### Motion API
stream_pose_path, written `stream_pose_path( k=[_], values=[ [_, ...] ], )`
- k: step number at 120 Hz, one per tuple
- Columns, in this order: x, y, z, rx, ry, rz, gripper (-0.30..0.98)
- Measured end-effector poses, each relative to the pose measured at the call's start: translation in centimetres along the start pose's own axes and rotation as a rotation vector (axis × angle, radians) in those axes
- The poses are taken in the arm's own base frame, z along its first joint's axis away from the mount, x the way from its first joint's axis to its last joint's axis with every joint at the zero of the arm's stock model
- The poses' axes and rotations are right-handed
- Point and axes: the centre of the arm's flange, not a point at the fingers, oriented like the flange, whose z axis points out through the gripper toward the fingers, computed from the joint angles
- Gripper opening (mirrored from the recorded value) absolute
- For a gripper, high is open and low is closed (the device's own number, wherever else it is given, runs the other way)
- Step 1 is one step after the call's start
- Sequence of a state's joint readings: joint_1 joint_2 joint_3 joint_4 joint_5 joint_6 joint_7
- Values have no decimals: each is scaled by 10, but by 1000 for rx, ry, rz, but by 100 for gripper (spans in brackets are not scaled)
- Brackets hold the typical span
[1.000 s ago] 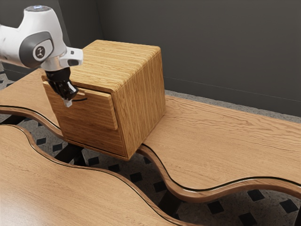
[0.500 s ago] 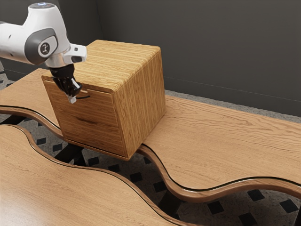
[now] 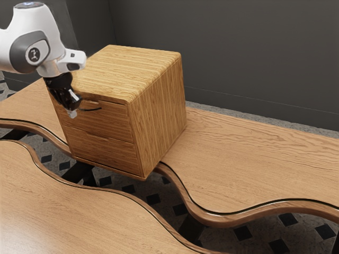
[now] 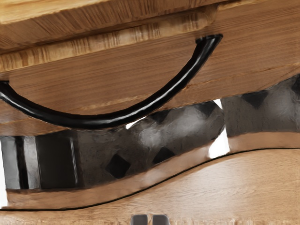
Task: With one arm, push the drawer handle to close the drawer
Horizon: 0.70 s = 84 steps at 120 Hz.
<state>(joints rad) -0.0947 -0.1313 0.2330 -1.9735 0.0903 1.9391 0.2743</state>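
Black metal-looking bow handle (image 4: 89, 122) sits near three o'clock from our gripper (image 3: 72, 113) in the exterior view, on an upper drawer (image 3: 114, 118) that looks flush. Our fingers look together; we should back straight out (sideways drift could snag it).

A wooden worktop (image 3: 259, 164) with a wavy rim carries a wooden cabinet (image 3: 159, 111) — upright, its lower front edge jutting over that rim. Across a gap lies a second wooden worktop (image 3: 69, 217) — also wavy-edged.
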Motion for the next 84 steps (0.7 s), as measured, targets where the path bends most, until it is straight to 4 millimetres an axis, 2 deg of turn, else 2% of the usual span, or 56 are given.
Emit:
stream_pose_path(
  k=[14,24,30,34,43,48,64,76,84],
  values=[
    [-35,1,-7,-21,10,-9,-9],
    [-42,5,-7,-27,9,-3,9],
    [-46,7,-14,-32,19,-2,21],
    [-49,15,-28,-35,41,9,28],
    [-54,36,-76,-44,105,38,40],
    [-54,42,-92,-52,118,44,45],
    [-46,48,-105,-69,100,49,56],
    [-1,57,-110,-57,87,68,61],
    [15,66,-113,-57,84,77,63]
  ],
)
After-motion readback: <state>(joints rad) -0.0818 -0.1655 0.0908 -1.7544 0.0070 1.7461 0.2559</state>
